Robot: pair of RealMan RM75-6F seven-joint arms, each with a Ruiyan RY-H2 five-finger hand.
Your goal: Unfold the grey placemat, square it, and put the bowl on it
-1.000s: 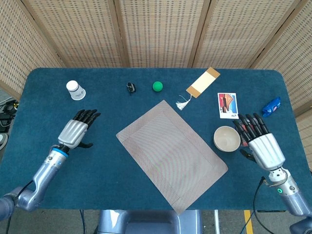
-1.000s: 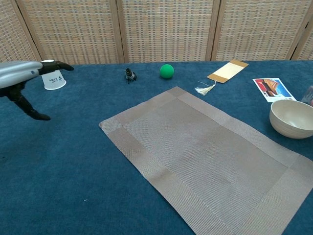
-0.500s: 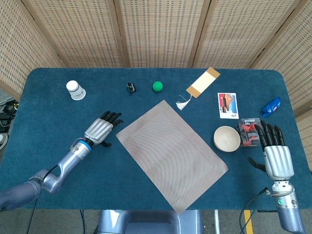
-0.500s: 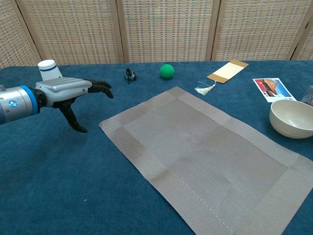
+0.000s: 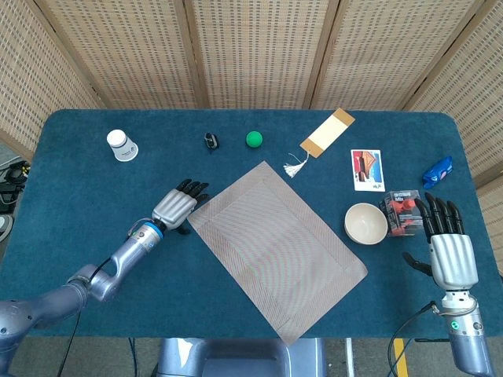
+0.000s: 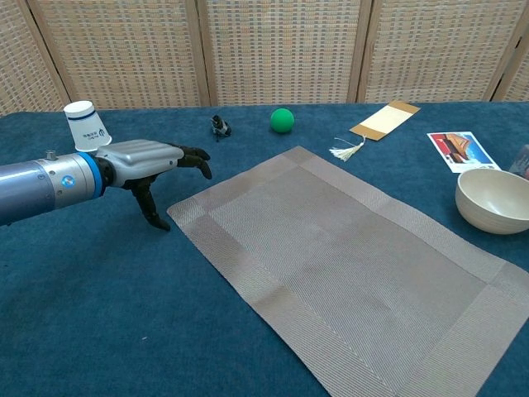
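Unfolding: I judge it complete. The grey placemat (image 5: 277,247) lies flat and fully opened on the blue worktop (image 5: 71,236), with no fold visible in either view. It sits skewed, its edges running diagonally to the worktop's edges, one corner pointing toward the far side and another toward me.

Step in hand: squaring. My left hand (image 5: 178,207) hovers at the placemat's left corner, palm down, fingers spread and extended, thumb dropped below; it holds nothing. In the chest view the fingertips (image 6: 201,168) reach just over or beside that corner; I cannot tell whether they touch the fabric.

My right hand (image 5: 451,250) rests well off to the right, fingers apart and empty, near a small red-and-black packet (image 5: 401,214). The cream bowl (image 5: 365,223) stands upright on the worktop just beside the placemat's right edge, apart from it, and not yet placed.

Next move, in my judgement: set the left fingers down on the near-left corner and drag it to rotate the mat until its long edges run more nearly front to back. The woven mat will likely slide as one stiff sheet, so light downward pressure should do. The bowl stands close enough to be nudged by the swinging right edge; that is the risk to watch.
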